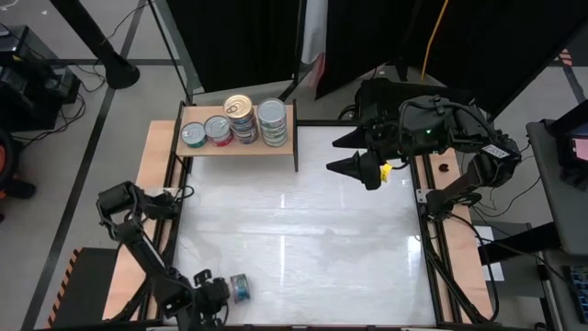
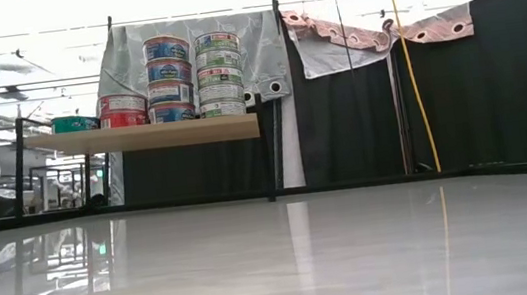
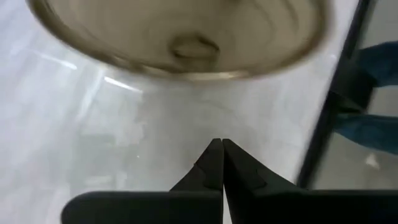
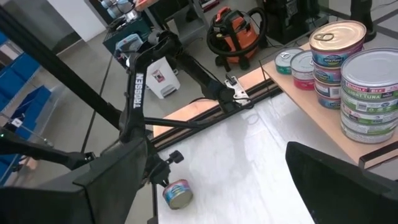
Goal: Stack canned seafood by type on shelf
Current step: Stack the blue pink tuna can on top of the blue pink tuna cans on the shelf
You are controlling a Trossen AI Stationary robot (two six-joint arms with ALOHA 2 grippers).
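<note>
One tin of canned seafood [image 1: 240, 289] lies on its side near the table's near left corner, also seen in the right wrist view [image 4: 178, 193]. Its round gold end [image 3: 186, 37] faces my left gripper [image 3: 219, 149], which is shut just short of it [image 1: 216, 292]. The shelf [image 1: 239, 144] stands at the far left. It bears a teal tin [image 1: 193, 134], a red tin [image 1: 218, 130], a blue-labelled stack [image 2: 169, 78] and a green-and-white stack [image 2: 219, 72]. My right gripper [image 1: 367, 170] hangs open, high over the table's far right.
Black frame rails [image 1: 427, 230] and light-wood side strips [image 1: 156, 175] border the white table. A person's blue-clad leg [image 3: 373, 124] shows beyond the rail by the loose tin. Bare table top [image 1: 303, 230] spreads between the shelf and that tin.
</note>
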